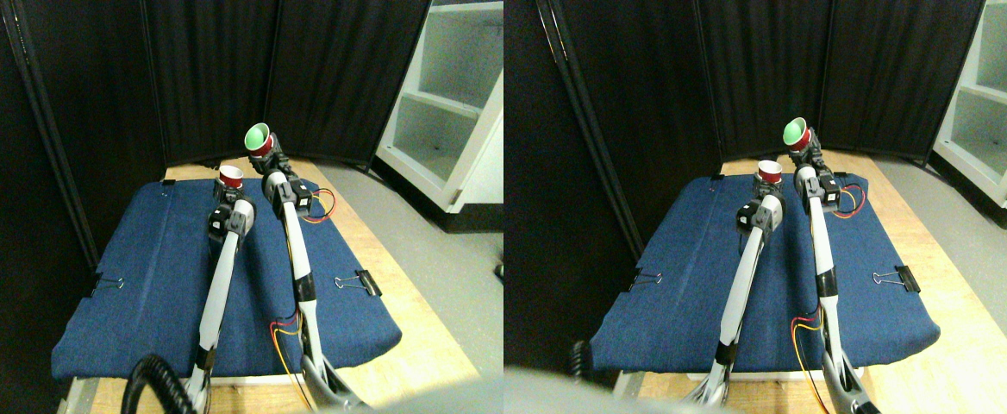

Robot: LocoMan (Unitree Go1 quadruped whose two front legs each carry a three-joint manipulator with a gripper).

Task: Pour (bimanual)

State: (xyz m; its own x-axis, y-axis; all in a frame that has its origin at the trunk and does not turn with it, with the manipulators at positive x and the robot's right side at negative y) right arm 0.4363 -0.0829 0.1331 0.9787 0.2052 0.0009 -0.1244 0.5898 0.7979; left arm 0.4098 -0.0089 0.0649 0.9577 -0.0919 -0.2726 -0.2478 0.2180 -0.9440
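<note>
Two red cups sit at the far end of a blue cloth spread over a wooden board, each held up by one of the robot's manipulators. On the left, a binder clip pinches the cloth's near-left edge, beside a black folding screen that closes off that side and the back. The left gripper grips the left cup from below; this cup stands upright with its white rim facing up, low over the cloth. How wide the jaws stand cannot be told at this size, as the cup and the dark gripper body hide them. Just right of it and higher, the right gripper holds the right cup tilted over, its mouth turned toward the camera and leftward so the pale green inside shows; the jaws here are likewise too small to read. Red and yellow wires loop off the right arm. Further right, another binder clip bites the cloth's right edge, and a white shelf unit stands on the grey floor.
</note>
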